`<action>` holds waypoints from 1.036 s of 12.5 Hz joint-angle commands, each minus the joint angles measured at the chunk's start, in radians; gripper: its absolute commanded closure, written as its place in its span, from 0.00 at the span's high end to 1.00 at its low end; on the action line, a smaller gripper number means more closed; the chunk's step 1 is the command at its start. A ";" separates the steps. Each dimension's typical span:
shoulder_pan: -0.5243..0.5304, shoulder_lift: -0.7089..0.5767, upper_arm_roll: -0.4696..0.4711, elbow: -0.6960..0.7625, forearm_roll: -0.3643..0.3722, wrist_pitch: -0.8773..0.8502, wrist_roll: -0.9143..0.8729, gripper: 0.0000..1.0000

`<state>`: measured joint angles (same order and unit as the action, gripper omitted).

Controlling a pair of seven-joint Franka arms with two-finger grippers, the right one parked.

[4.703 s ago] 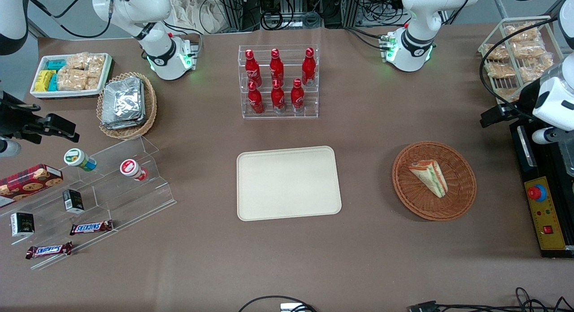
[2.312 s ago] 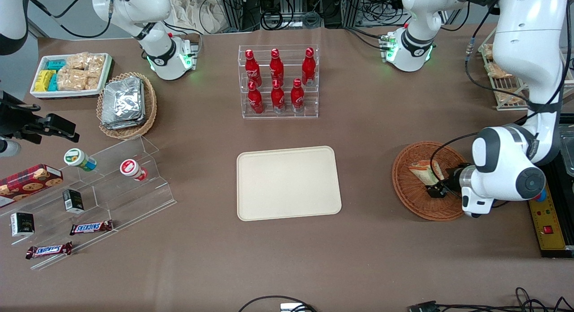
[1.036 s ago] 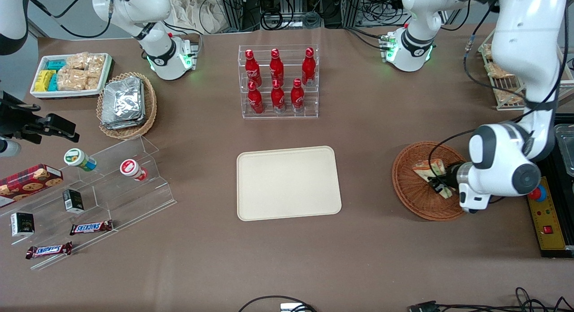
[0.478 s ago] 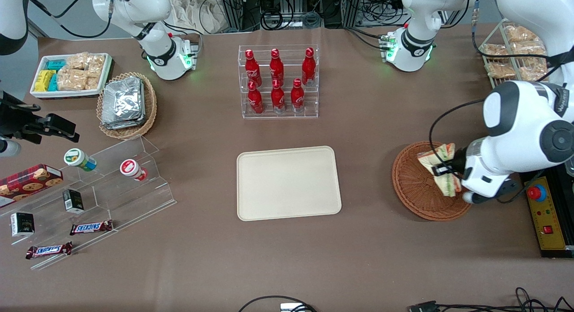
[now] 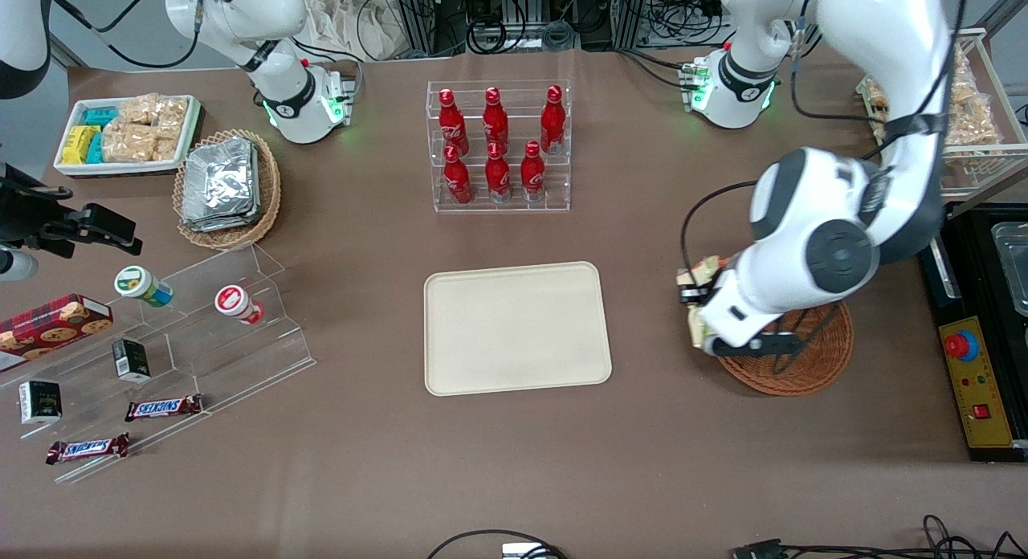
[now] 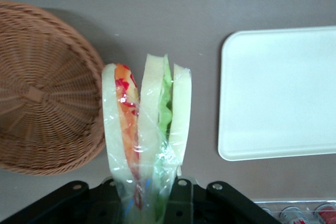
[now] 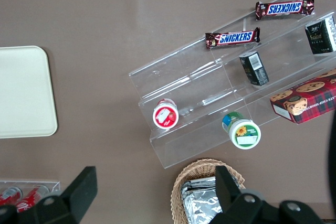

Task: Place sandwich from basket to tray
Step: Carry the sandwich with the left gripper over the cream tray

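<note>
My left gripper (image 5: 697,302) is shut on the wrapped sandwich (image 6: 146,129) and holds it in the air above the table, between the basket and the tray. In the front view only a bit of the sandwich (image 5: 705,270) shows beside the arm's wrist. The reddish-brown wicker basket (image 5: 803,370) is empty and partly hidden under the arm; it also shows in the left wrist view (image 6: 42,98). The cream tray (image 5: 514,326) lies empty at the table's middle and shows in the left wrist view (image 6: 278,93) too.
A clear rack of red bottles (image 5: 498,145) stands farther from the front camera than the tray. A wire rack of snack packets (image 5: 964,109) and a black control box (image 5: 984,382) lie at the working arm's end. A foil-packet basket (image 5: 226,188) and acrylic snack shelf (image 5: 161,358) lie toward the parked arm's end.
My left gripper came down into the basket, closed on the sandwich, lifted it out and carried it over the basket's rim toward the tray.
</note>
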<state>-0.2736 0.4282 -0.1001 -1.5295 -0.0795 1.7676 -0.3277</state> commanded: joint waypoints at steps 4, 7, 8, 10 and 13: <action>-0.157 0.259 0.011 0.212 0.000 -0.004 -0.158 0.00; -0.187 0.309 0.005 0.210 -0.006 0.073 -0.157 0.00; -0.205 0.334 0.005 0.212 -0.006 0.093 -0.156 0.00; -0.220 0.375 0.005 0.210 -0.031 0.142 -0.180 0.00; -0.239 0.415 0.005 0.207 -0.048 0.171 -0.194 0.01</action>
<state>-0.4936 0.8152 -0.1030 -1.3555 -0.1120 1.9283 -0.4997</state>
